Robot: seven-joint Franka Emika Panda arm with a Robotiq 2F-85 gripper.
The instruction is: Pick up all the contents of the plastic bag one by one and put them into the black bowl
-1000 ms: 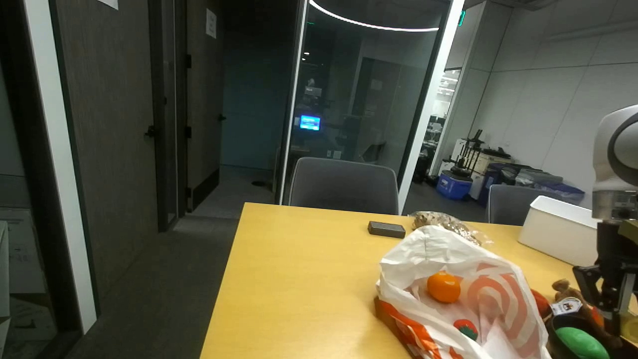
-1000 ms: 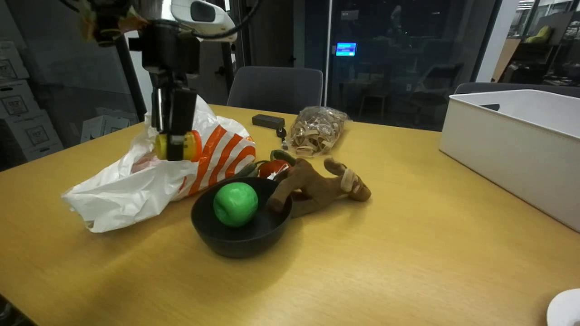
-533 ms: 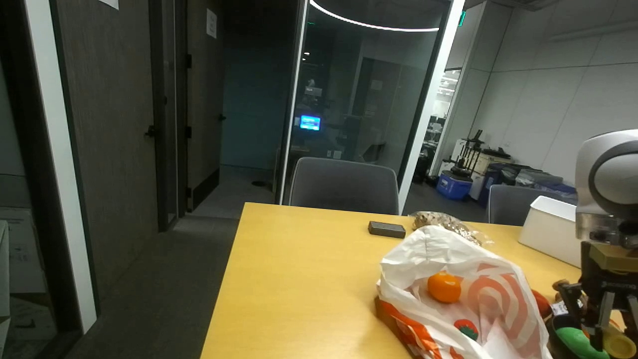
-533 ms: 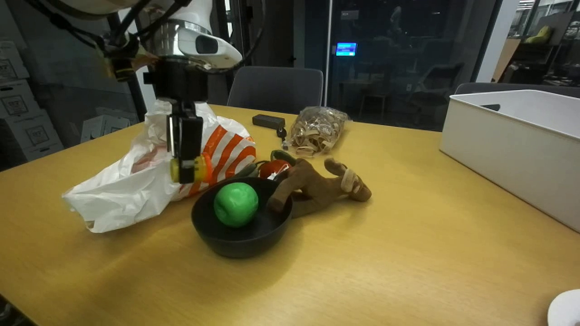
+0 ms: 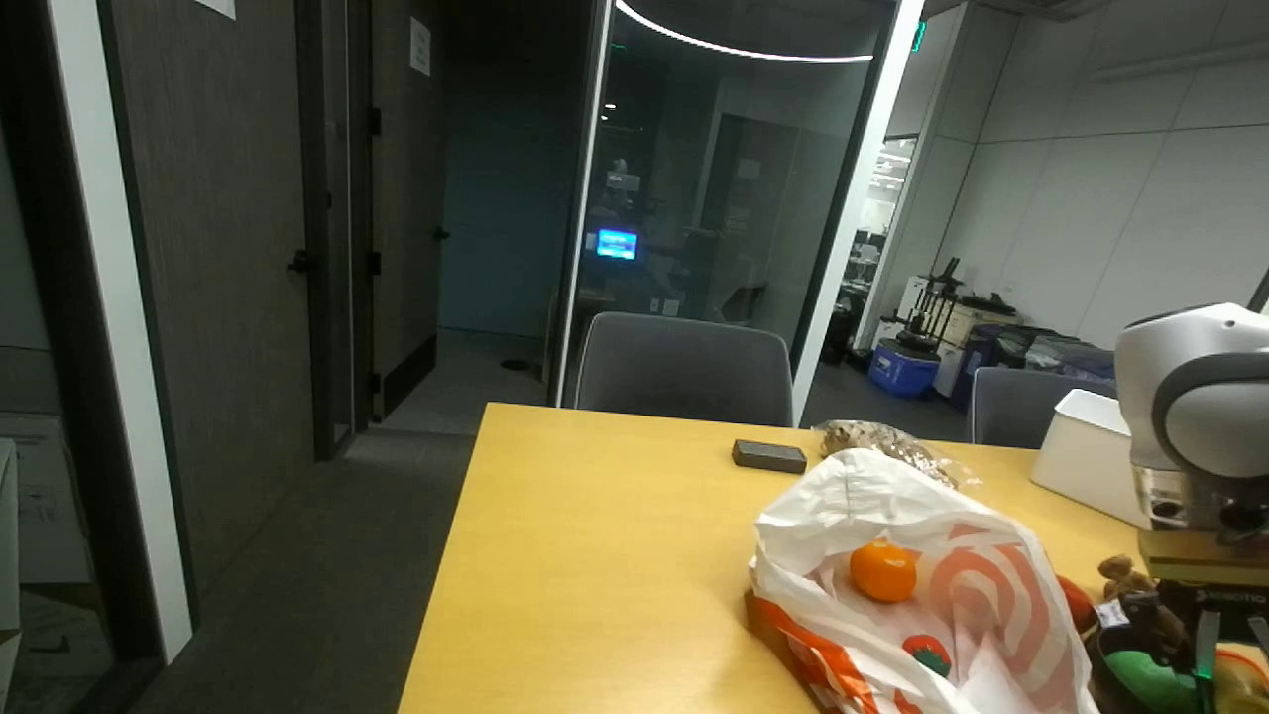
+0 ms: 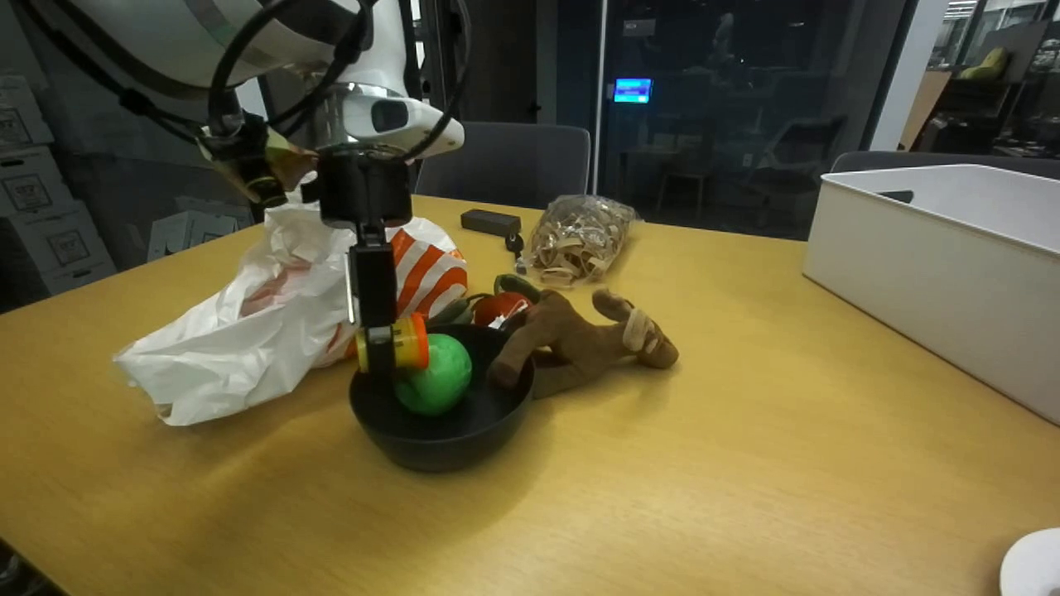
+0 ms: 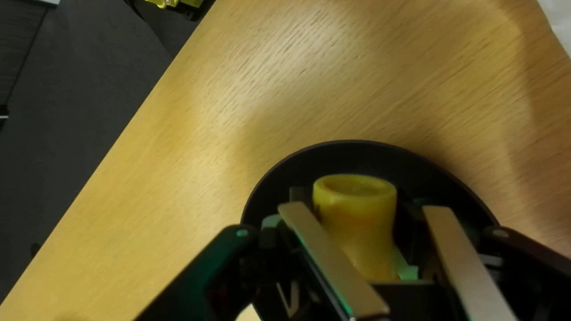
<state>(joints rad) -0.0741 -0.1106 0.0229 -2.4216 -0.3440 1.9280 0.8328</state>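
Yellow wood tabletop (image 6: 704, 480) carries the black bowl (image 6: 443, 449), and low over it the gripper (image 7: 360, 208) straddles the yellow tub (image 6: 411, 343), clamped or loose I cannot tell, near the green apple (image 6: 443, 382), presumably to spare a hard drop

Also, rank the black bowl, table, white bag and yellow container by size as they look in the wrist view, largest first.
1. Table
2. Black bowl, partly hidden
3. Yellow container, partly hidden too
4. White bag, only a corner showing

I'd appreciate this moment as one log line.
gripper: astride yellow tub; grip: unclear; below: black bowl holding green apple; bag: orange fruit inside
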